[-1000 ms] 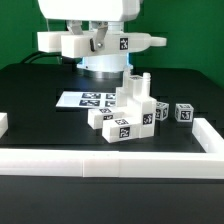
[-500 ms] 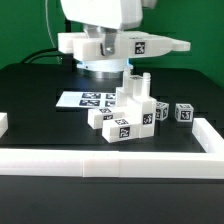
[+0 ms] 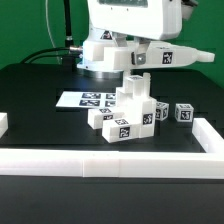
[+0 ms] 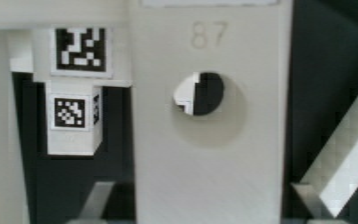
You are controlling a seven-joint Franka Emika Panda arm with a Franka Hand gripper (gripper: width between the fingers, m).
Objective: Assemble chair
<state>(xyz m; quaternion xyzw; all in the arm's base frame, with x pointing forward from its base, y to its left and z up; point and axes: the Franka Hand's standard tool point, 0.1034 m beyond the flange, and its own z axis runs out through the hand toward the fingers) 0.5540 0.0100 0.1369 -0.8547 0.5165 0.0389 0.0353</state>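
Observation:
A flat white slab (image 3: 150, 52) of the chair hangs level above the table, carrying marker tags near its ends. My gripper (image 3: 128, 55) is shut on it from above. In the wrist view the slab (image 4: 211, 130) has a round hole and fills the space between my gripper (image 4: 208, 205), with one finger (image 4: 98, 200) showing on each side of it. Below stands the partly joined chair (image 3: 125, 110), a stack of white blocks and posts with tags. One of its tagged posts (image 4: 76, 95) shows beside the slab.
The marker board (image 3: 82, 99) lies flat behind the assembly. Two small tagged white blocks (image 3: 183, 113) sit at the exterior view's right of the assembly. A long low white border wall (image 3: 110, 162) runs along the front and turns up the right side.
The arm has carried the slab toward the exterior view's right; it now hangs over and right of the assembly. The parts on the table have not moved.

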